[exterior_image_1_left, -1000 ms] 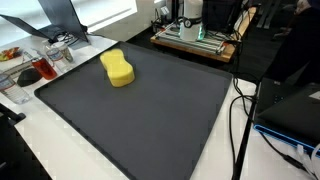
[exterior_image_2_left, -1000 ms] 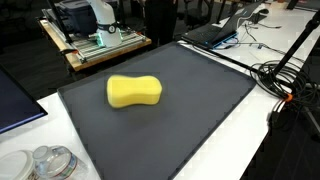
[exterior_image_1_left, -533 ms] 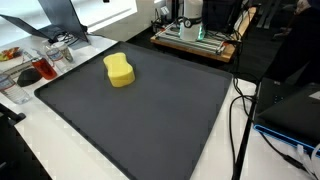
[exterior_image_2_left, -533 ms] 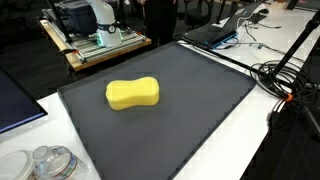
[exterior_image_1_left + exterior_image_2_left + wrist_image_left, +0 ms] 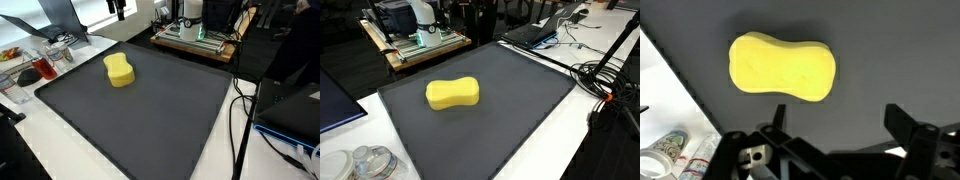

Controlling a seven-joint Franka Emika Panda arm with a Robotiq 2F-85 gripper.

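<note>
A yellow sponge [image 5: 452, 93] lies on the dark mat [image 5: 510, 115], cables [image 5: 604, 78] and workbench [image 5: 412, 50] beyond.

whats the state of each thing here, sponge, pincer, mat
yellow sponge: lying flat on the mat, unsquashed, nothing touching it
pincer: open, empty, clear of the sponge
black mat: spread flat on the white table

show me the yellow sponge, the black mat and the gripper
yellow sponge [image 5: 780, 68]: wrist view, middle of its top face
black mat [image 5: 510, 115]: in an exterior view, bare stretch beside the sponge
gripper [image 5: 838, 115]: wrist view, midway between its open fingertips
</note>
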